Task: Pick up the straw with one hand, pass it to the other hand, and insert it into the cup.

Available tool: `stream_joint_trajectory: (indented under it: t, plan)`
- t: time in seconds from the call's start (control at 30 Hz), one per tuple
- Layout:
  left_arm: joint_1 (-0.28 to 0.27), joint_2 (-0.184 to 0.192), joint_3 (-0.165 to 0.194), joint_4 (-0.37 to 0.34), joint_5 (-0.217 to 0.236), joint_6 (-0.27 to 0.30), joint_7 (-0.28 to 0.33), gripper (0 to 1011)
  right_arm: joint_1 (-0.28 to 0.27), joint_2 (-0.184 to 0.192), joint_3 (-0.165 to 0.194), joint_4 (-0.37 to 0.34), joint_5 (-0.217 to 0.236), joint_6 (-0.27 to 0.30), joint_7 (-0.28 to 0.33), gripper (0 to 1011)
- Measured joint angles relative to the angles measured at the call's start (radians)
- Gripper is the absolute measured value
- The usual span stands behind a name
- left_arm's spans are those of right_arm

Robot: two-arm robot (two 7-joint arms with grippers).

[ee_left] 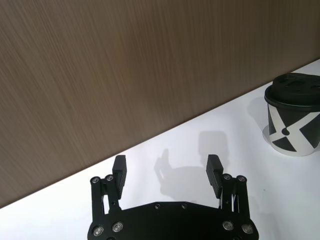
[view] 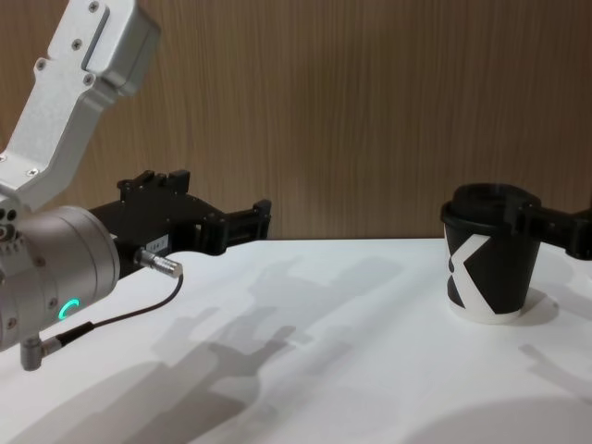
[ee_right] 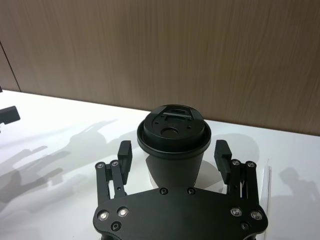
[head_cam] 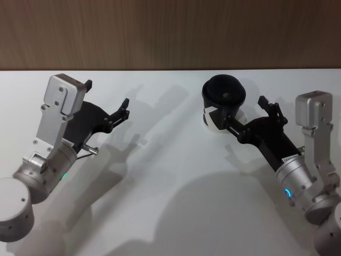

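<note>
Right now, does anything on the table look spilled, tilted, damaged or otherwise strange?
Nothing stands out. The black paper cup stands upright on the white table, its domed lid seated evenly, with no spill. The right gripper is open around the cup without touching it; the left gripper is open and empty.

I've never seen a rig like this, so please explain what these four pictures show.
This is a two-armed robot; each arm ends in a black two-fingered tool. One picture looks down from its head, one looks across from its chest, and two look out from its wrists. On the white table stands a small black paper cup with a white mark and a black domed lid. The right tool is open, with a finger on either side of the cup, not gripping it. The left tool hovers open and empty, off to the left.
</note>
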Motion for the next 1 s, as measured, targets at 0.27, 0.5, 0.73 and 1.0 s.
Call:
stream_joint_trajectory:
  t: [0.27, 0.5, 0.73, 1.0]
  plan:
    - [0.000, 0.000, 0.000, 0.000, 0.000, 0.000, 0.000, 1003, 0.000, 0.000, 0.000, 0.000, 0.000, 0.000, 0.000, 1001]
    - [0.000, 0.000, 0.000, 0.000, 0.000, 0.000, 0.000, 1002, 0.000, 0.000, 0.000, 0.000, 0.000, 0.000, 0.000, 1001]
    - [0.000, 0.000, 0.000, 0.000, 0.000, 0.000, 0.000, 1003, 0.000, 0.000, 0.000, 0.000, 0.000, 0.000, 0.000, 1001]
    - [0.000, 0.000, 0.000, 0.000, 0.000, 0.000, 0.000, 1003, 0.000, 0.000, 0.000, 0.000, 0.000, 0.000, 0.000, 1001]
